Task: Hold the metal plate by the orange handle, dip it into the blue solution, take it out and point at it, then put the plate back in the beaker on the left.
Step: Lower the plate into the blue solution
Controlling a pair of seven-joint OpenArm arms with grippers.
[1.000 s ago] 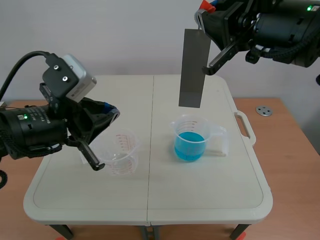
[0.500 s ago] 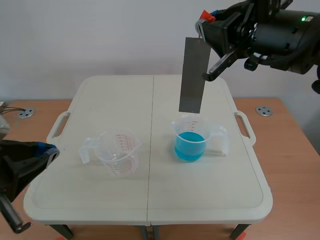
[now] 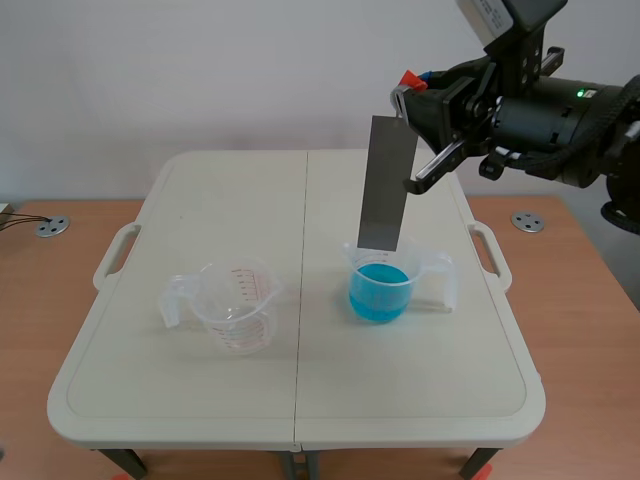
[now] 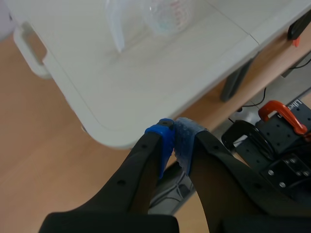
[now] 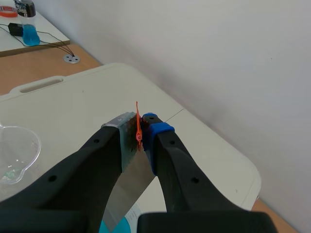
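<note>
Left pincer (image 4: 173, 133): clenched on nothing, hanging past the tabletop (image 3: 300, 380) edge, well apart from the blue-solution beaker (image 3: 385, 280). Empty beaker (image 3: 236, 305): upright, left of the blue-solution beaker, handle on the side facing away from it. Metal plate (image 3: 386, 185): directly above the blue-solution beaker, long axis near vertical, top leaning slightly right, lower edge pointing down at about rim level, above the liquid. Right pincer (image 5: 137, 127): above and right of that beaker, grasping the plate's top end at the orange handle (image 3: 408, 79).
</note>
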